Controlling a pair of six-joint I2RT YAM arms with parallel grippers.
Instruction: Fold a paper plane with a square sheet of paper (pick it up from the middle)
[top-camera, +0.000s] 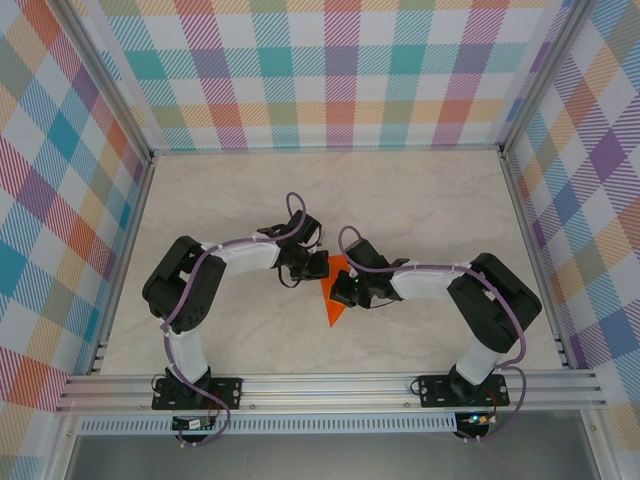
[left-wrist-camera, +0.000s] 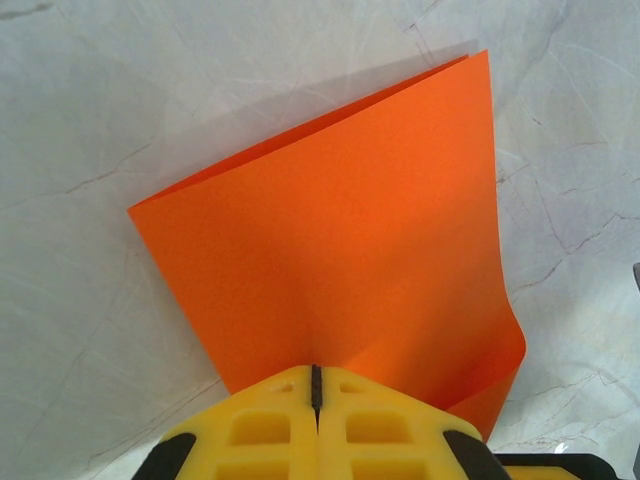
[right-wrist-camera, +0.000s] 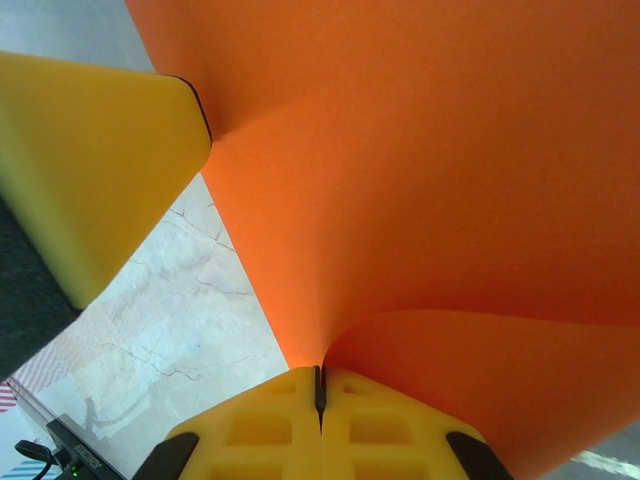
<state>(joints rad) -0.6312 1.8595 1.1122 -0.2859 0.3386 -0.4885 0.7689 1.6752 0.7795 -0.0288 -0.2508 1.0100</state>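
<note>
At the middle of the table, the left gripper (top-camera: 316, 266) and right gripper (top-camera: 346, 292) meet tip to tip over a thin, bright orange sheet of paper (top-camera: 331, 304). In the left wrist view the left gripper's (left-wrist-camera: 316, 388) yellow fingers (left-wrist-camera: 262, 430) are pressed together, with the sheet of paper (left-wrist-camera: 340, 250) pinched at its near edge. The sheet is doubled over there, two layers showing along its far edge. In the right wrist view the right gripper (right-wrist-camera: 320, 385) is likewise clamped tight on the sheet of paper (right-wrist-camera: 430, 180), which curls upward from the pinch. A yellow finger (right-wrist-camera: 90, 160) of the left gripper presses against the same sheet at the upper left. From above, the paper reads as a narrow wedge pointing toward the arm bases. The pale marbled tabletop (top-camera: 420, 200) lies under it, enclosed by pastel plaid walls (top-camera: 340, 70) and aluminium frame rails (top-camera: 330, 388).
</note>
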